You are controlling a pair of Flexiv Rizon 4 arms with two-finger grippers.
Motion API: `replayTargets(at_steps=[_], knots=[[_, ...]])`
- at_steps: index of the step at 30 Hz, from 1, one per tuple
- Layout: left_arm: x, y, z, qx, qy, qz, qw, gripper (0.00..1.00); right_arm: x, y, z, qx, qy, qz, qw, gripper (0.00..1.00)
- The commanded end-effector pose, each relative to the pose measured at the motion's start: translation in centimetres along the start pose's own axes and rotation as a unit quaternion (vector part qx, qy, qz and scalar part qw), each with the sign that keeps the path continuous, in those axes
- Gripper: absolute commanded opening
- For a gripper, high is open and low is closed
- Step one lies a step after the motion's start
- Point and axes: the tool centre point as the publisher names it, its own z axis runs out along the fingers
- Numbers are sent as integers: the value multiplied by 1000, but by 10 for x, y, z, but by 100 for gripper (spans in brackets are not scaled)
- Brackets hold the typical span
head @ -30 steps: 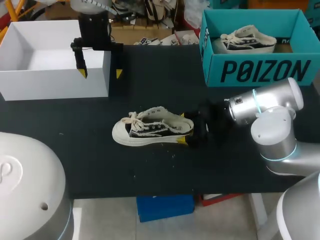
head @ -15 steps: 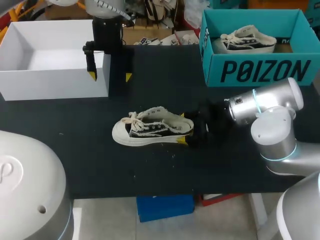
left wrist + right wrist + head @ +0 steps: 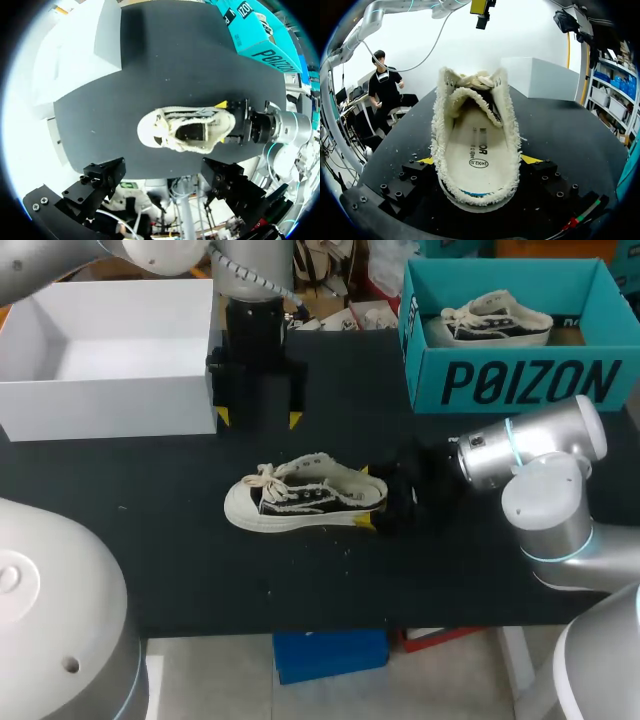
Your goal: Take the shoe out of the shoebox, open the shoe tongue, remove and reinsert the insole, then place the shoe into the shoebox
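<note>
One frayed canvas shoe (image 3: 305, 502) (fleecy-edged)

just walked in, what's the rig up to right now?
The shoe is out on the black table, resting on its sole. The right gripper is shut on its heel. The left gripper hangs open above the table, between the white box and the shoe, holding nothing. The insole sits inside the shoe. A second shoe lies in the teal shoebox.
</note>
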Motion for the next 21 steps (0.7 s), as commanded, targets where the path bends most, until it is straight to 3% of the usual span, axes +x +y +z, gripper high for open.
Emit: replayTargets(at_steps=[1, 7, 21], knots=[[28, 0, 10, 4, -43, -1, 999, 100, -1, -1, 3, 0, -1, 0, 1000, 0], [44, 2, 28, 14, -72, -2, 997, 100, -1, -1, 3, 0, -1, 0, 1000, 0], [78, -14, 66, -7, -135, 6, 991, 100, -1, -1, 3, 0, -1, 0, 1000, 0]])
